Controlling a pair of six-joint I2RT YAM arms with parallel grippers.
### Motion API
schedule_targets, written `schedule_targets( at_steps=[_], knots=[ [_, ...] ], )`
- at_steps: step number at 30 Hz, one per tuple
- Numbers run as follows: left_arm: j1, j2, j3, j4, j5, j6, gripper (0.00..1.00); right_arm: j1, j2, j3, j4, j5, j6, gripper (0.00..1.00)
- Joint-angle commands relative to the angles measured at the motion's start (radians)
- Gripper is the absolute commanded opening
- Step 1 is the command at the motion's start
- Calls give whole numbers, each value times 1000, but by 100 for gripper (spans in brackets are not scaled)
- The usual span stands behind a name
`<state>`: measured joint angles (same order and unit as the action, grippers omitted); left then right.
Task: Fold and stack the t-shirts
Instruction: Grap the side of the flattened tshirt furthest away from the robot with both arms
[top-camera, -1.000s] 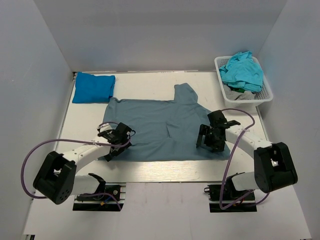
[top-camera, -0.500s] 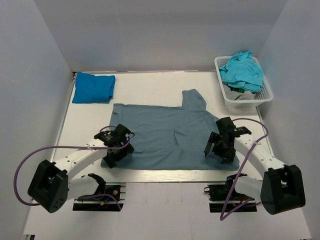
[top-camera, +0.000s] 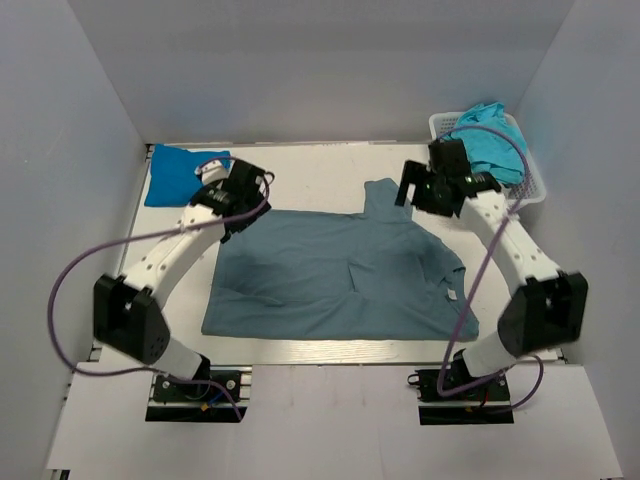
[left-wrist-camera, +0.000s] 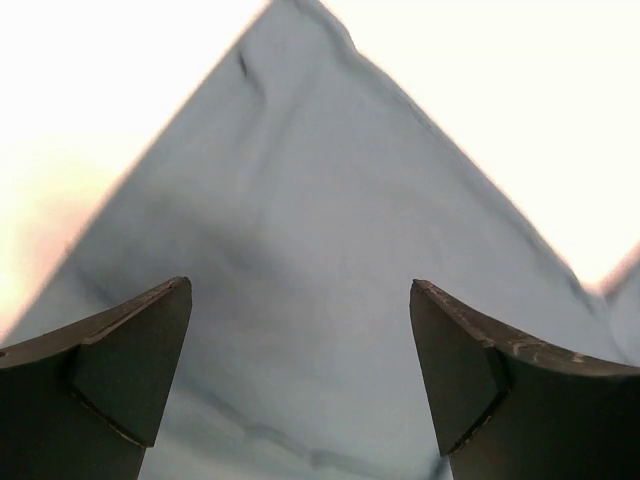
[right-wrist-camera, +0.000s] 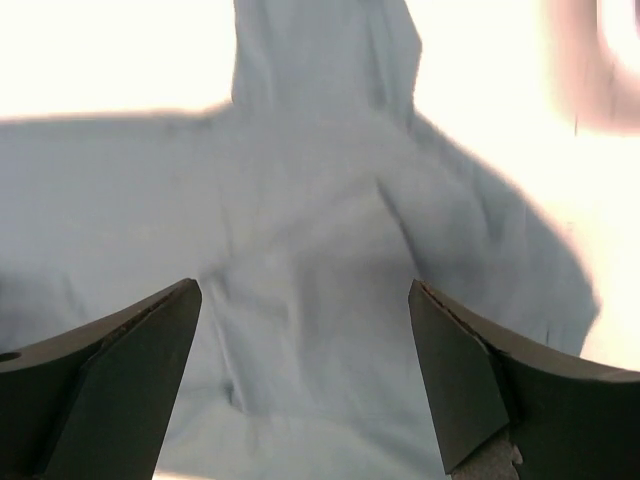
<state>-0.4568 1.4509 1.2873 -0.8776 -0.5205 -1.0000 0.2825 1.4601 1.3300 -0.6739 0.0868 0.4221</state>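
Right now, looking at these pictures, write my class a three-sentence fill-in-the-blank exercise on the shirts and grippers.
1. The turquoise shirts sit in a white ____.
2. The folded blue shirt lies at the far ____ corner of the table.
3. By the grey-blue shirt, the left gripper and right gripper are both ____.
Missing words: basket; left; open.
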Motion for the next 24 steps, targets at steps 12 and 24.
schedule_targets(
  at_steps=[12, 24],
  knots=[
    [286, 564, 478, 8, 108, 267, 100, -12, 635, 678, 132, 68, -207, 90],
    [320, 712, 434, 173, 252, 342, 100, -28, 809, 733, 347, 28, -203, 90]
  ],
)
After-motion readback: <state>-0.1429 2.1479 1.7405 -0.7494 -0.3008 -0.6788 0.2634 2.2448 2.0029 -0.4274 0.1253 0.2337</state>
